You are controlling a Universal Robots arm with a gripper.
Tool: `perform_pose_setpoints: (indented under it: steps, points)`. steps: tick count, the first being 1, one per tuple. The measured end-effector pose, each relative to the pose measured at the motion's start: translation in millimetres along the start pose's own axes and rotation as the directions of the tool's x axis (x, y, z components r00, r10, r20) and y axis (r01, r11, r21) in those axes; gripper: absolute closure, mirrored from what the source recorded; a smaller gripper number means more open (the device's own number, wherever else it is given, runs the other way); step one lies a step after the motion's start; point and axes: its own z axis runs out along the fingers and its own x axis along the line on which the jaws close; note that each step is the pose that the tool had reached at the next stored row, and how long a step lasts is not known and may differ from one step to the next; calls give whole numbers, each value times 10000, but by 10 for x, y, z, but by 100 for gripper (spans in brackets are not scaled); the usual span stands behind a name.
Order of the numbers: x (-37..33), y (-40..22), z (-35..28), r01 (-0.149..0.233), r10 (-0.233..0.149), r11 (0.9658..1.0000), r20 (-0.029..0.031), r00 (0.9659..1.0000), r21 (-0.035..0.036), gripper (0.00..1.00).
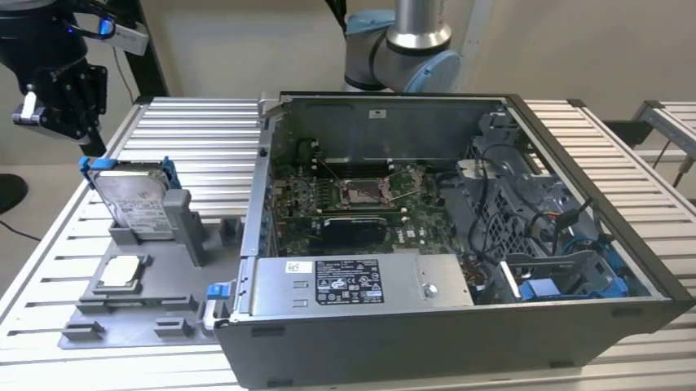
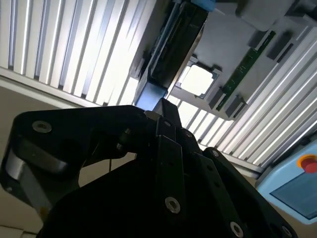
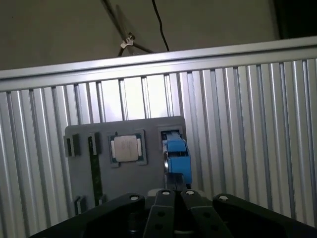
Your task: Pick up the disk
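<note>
The disk (image 1: 138, 200) stands on edge in a grey holder at the exterior view's left: silver-grey metal with a white label inside a blue bracket. My black gripper (image 1: 90, 137) hangs in the air above and to the left of it, apart from it, shut on nothing. In the first wrist view the disk's blue bracket edge (image 3: 177, 156) lies straight beyond my shut gripper (image 3: 174, 194). The second wrist view shows the disk's dark edge (image 2: 174, 44) past the gripper (image 2: 162, 110).
The grey fixture plate (image 1: 142, 319) also carries a small square silver chip (image 1: 120, 271) and a green memory stick (image 2: 247, 59). A large open computer case (image 1: 457, 220) stands right of it on the slatted aluminium table (image 1: 196, 130). The arm's base (image 1: 408, 41) rises behind.
</note>
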Motion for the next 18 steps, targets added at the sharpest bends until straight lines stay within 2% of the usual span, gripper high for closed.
perform_pose_setpoints:
  steps: [1,2,18]
  points:
    - [0,-1,0,-1,1,10000,0,10000,0,100]
    - [0,-1,0,-1,1,10000,0,10000,0,0]
    - [-2,-15,-1,-1,1,10000,0,10000,0,0]
